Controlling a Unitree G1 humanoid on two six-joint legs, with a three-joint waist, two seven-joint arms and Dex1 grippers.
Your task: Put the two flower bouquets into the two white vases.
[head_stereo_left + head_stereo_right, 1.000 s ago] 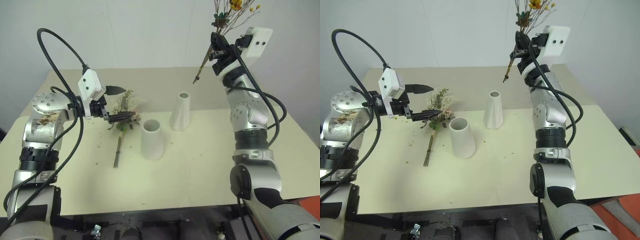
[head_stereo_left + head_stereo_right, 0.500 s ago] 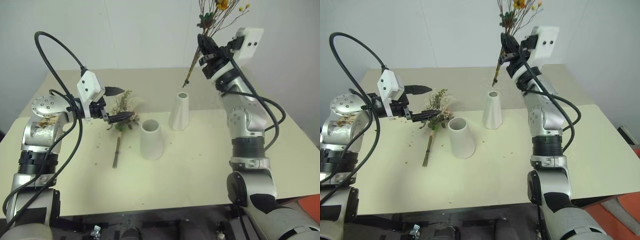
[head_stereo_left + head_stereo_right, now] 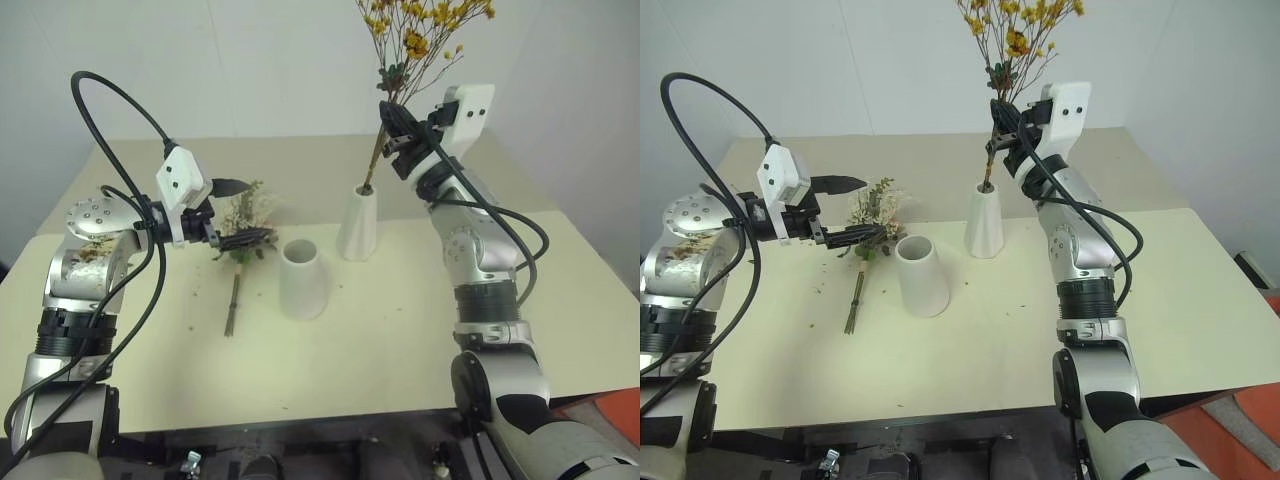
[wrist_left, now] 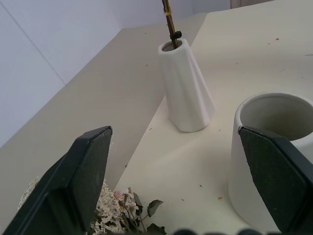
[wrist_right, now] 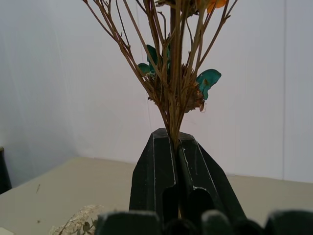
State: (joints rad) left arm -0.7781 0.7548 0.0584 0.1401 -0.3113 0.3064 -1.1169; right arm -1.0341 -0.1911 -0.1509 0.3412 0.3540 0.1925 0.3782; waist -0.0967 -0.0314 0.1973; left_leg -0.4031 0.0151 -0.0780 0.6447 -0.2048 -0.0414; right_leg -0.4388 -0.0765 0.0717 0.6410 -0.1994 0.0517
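At 12 o'clock we've got the yellow bunch [image 3: 420, 40] clamped in the R gripper [image 3: 392, 128], stem tip entering the tall vase [image 3: 359, 224]. L gripper [image 3: 232, 210] gapes over the rose bunch [image 3: 243, 225], 9 o'clock of the short vase [image 3: 302, 278]. Next: lower, release.

The right gripper [image 5: 174, 142] has its two black fingers [image 5: 154, 169] pressed together on the thin brown stems of the yellow-orange bunch [image 5: 172, 73], which fans up toward twelve o'clock against a pale wall. Two teal leaves sit among the stems. At seven o'clock lies a cream sprig [image 5: 78, 221] on the beige table [image 5: 73, 186].
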